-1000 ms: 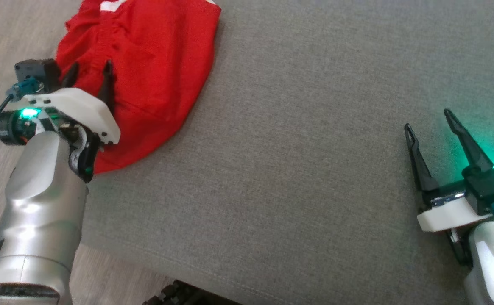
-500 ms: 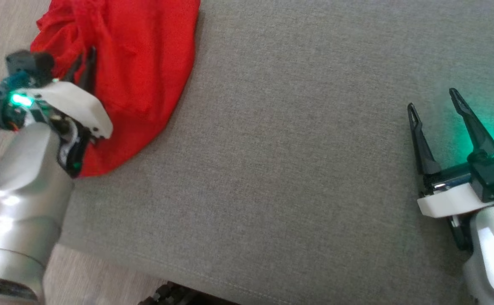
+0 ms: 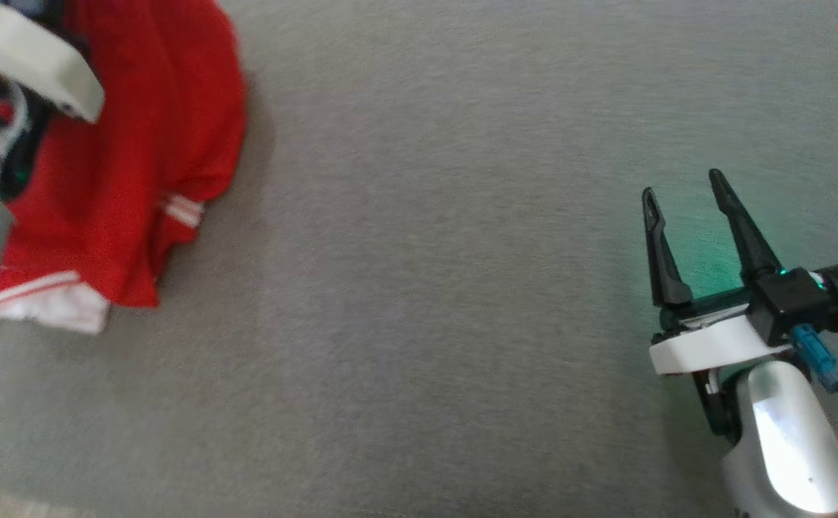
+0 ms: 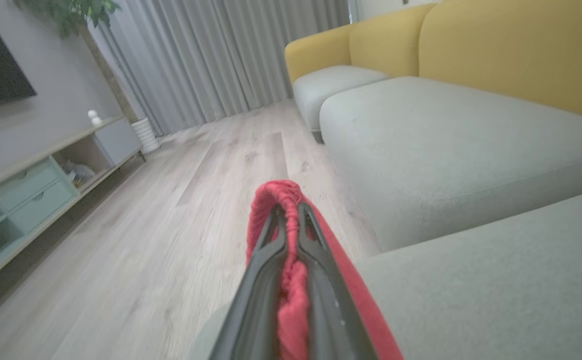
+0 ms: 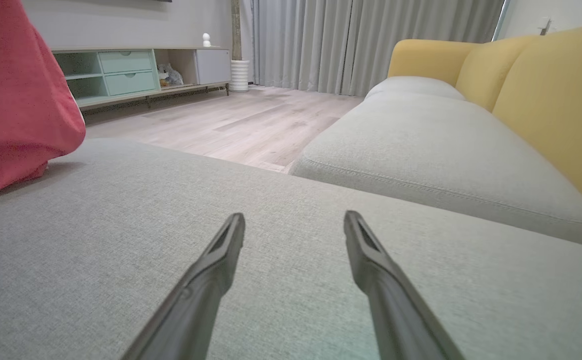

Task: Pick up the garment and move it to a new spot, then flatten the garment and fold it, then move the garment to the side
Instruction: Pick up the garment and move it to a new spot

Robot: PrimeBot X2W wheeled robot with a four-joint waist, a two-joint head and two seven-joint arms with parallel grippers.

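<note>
Pinching a gathered edge of the red garment (image 4: 291,300) in the left gripper (image 4: 289,220), fingers clenched on the cloth, bunched fabric poking out past the tips. Hanging from that grip above the left end of the grey cushion (image 3: 426,288), top lifted, lower folds draping down and touching the cushion. White stripes (image 3: 183,210) and a white band (image 3: 48,306) at the lowest folds, near the cushion's left edge. From the right wrist: same red cloth bulging at the cushion's far left, underside meeting the fabric surface. Hovering low over the right part of the cushion, well apart from the garment: right gripper (image 3: 683,187), released, fingers spread wide, bare cushion showing between them. Past the cushion's far edge: wooden floor (image 4: 171,200), a second grey seat (image 5: 420,150), yellow backrests (image 5: 545,100). Farther off beyond the cushion: grey curtains (image 5: 320,45) and a low cabinet (image 5: 126,70) with pale green drawers.
</note>
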